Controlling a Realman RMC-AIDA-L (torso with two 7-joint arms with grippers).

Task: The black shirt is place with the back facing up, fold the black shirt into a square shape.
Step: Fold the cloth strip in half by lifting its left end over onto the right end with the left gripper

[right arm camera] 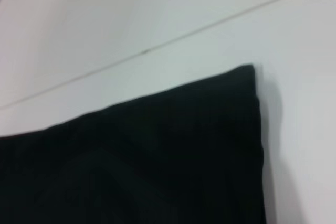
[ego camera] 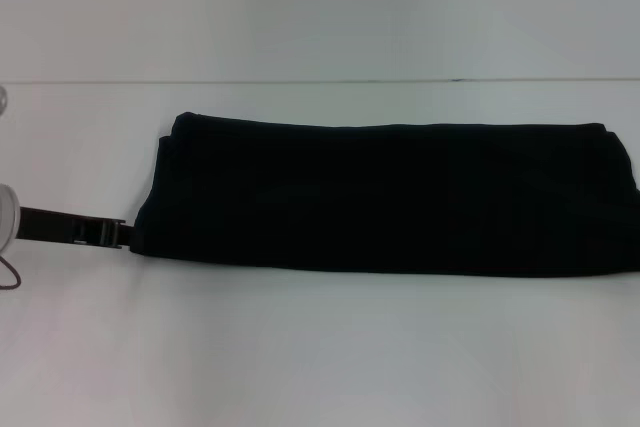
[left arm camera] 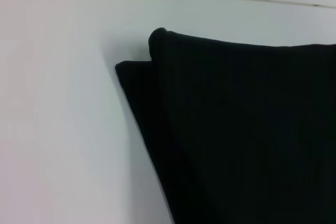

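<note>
Lying folded into a long band across the white table [ego camera: 320, 357], the black shirt [ego camera: 390, 197] is meeting the left gripper [ego camera: 118, 233] at its left near corner — that gripper is clenched.

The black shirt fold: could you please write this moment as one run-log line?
black shirt: folded into long band, not yet square | left gripper: at shirt's left end, low on white table | right gripper: not in view

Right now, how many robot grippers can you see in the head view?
1: the left gripper at the near-left corner of the black shirt. The right gripper is out of view.
</note>
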